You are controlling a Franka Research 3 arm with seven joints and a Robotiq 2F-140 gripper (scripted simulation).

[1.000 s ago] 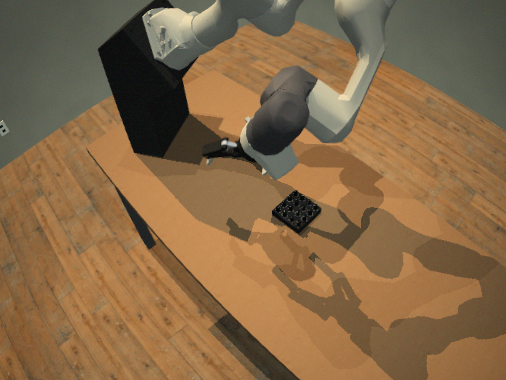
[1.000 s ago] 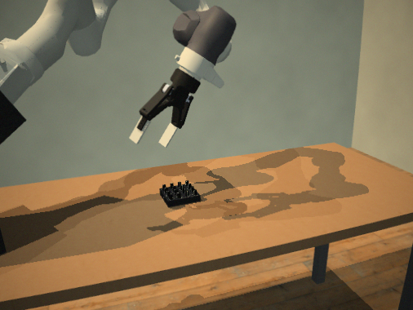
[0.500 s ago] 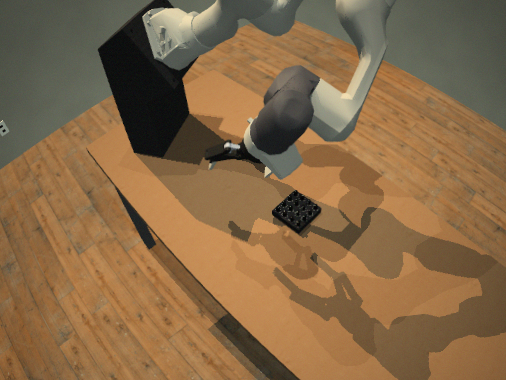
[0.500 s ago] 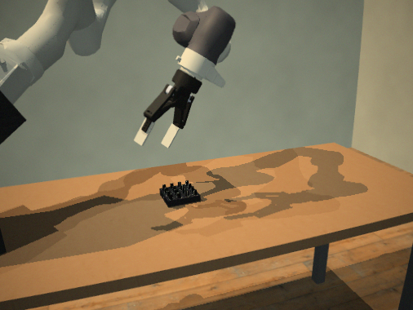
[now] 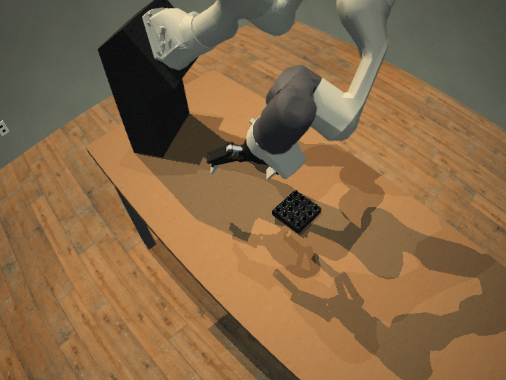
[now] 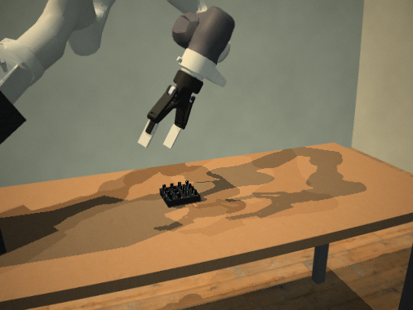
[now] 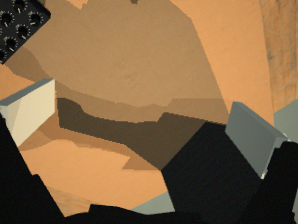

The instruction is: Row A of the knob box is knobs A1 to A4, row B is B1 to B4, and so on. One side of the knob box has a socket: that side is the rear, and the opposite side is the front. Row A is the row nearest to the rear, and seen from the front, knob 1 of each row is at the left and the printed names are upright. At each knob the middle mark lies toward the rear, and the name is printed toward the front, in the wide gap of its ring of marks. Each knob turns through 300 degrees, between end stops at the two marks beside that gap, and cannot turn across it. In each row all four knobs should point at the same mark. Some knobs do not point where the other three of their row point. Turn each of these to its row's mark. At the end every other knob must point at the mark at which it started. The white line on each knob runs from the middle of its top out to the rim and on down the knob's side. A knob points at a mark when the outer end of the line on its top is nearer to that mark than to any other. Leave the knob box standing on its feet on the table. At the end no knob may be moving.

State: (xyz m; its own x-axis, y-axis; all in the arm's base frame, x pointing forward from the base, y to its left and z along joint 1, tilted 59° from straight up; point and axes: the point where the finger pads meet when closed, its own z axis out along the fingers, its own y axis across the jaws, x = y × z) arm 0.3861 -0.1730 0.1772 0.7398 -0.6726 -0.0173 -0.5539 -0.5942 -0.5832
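The black knob box (image 5: 294,211) (image 6: 182,195) stands on its feet near the middle of the table (image 5: 190,250) (image 6: 294,228). Its knobs stick up in a square grid; their white lines and marks are too small to read. In the wrist view only a corner of the box (image 7: 16,19) shows at the top left. My gripper (image 5: 217,161) (image 6: 158,140) (image 7: 143,106) is open and empty. It hangs tilted, high above the table, up and to the left of the box in the exterior view, well apart from it.
The arm's black pedestal (image 5: 145,100) (image 6: 8,118) stands at the table's far end. Arm shadows lie across the table. The table's front edge (image 6: 245,254) runs below the box, with wooden floor (image 5: 60,280) around.
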